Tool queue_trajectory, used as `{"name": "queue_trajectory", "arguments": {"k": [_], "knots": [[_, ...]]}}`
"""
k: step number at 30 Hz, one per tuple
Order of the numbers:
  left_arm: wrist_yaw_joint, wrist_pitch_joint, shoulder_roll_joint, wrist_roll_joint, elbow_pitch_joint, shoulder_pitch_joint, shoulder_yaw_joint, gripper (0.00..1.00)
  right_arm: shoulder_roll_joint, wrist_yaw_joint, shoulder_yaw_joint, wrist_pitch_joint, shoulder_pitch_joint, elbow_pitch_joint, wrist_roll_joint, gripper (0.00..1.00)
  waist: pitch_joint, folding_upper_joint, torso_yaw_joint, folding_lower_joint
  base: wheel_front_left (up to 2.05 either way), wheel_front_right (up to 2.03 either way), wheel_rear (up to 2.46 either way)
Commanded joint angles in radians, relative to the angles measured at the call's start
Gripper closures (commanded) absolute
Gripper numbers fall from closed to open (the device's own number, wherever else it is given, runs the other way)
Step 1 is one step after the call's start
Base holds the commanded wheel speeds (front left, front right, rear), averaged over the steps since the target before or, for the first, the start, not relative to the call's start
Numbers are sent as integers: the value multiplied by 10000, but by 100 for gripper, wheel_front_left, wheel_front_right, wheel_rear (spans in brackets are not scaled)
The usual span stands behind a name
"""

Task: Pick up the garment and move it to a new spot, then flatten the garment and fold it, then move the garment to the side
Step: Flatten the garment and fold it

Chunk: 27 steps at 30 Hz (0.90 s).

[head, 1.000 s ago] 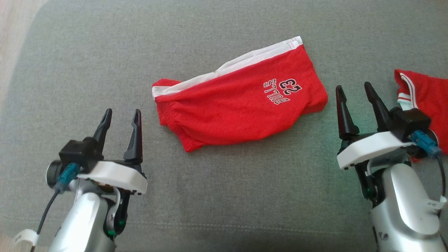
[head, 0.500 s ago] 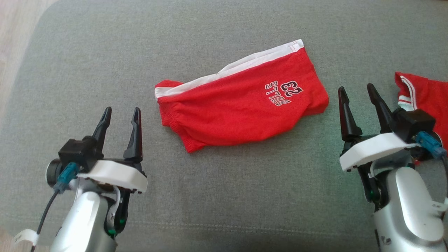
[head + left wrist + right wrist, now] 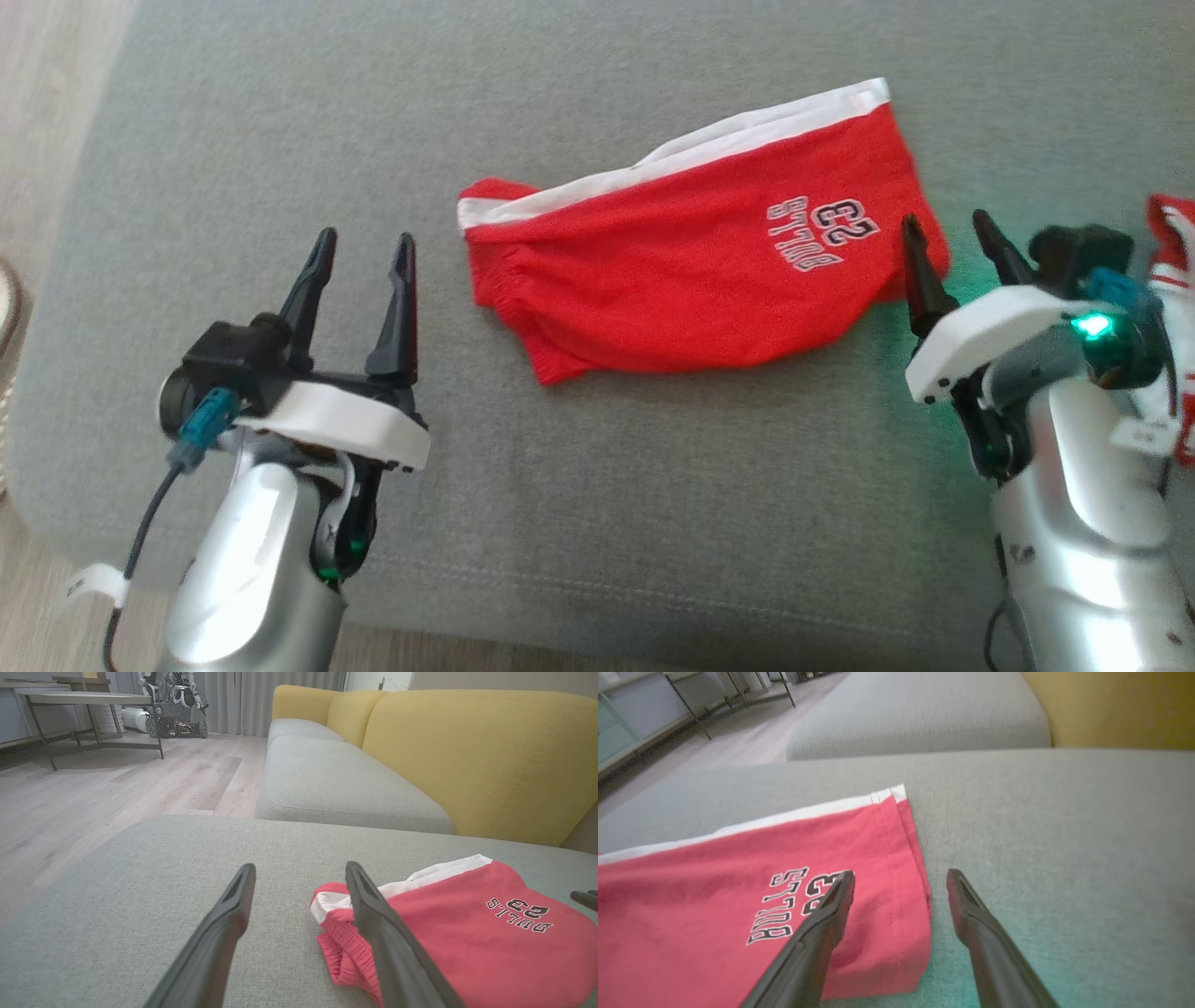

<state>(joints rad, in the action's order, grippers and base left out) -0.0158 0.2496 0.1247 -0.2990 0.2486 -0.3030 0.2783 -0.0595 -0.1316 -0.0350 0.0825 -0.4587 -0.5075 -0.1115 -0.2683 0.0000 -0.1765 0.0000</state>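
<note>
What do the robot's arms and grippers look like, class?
Silver arms end in white plates. The left gripper and right gripper each have two long, tapering black fingers, beside a black camera with a teal plug. A dark cable trails from the left one; a green light glows on the right wrist.

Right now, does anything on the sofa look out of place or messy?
The shorts lie slanted on the cushion, with their left end bunched up. A second red garment lies crumpled at the cushion's right edge.
</note>
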Motion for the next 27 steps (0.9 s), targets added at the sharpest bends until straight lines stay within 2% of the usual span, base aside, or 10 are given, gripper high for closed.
{"name": "queue_trajectory", "arguments": {"k": [1,9,10,11,12,19,27], "knots": [[82,122,92,116,-245,-355,-321,0,37,9,166,167,-362,-118,96,0,-171,0,-206,0,0,0,0],[236,122,-126,275,-123,-458,-558,0,58,9,-250,583,-1108,-1913,223,0,-296,0,-347,0,0,0,0],[250,122,-140,296,-119,-453,-599,0,65,9,-248,562,-1141,-2028,129,8,-291,0,-331,0,0,0,0],[264,122,-151,319,-117,-445,-640,0,71,9,-197,540,-1158,-2128,29,58,-283,0,-307,0,0,0,0],[276,122,-158,342,-115,-432,-683,0,76,9,-134,521,-1160,-2217,-33,100,-267,0,-273,0,0,0,0],[371,122,-192,486,-38,-238,-875,0,90,9,462,-241,-696,-2203,-1120,100,32,0,22,0,0,0,0],[391,122,-176,571,16,72,-1009,0,91,9,1091,-1137,1082,-1276,-2542,100,424,0,382,0,0,0,0]]}}
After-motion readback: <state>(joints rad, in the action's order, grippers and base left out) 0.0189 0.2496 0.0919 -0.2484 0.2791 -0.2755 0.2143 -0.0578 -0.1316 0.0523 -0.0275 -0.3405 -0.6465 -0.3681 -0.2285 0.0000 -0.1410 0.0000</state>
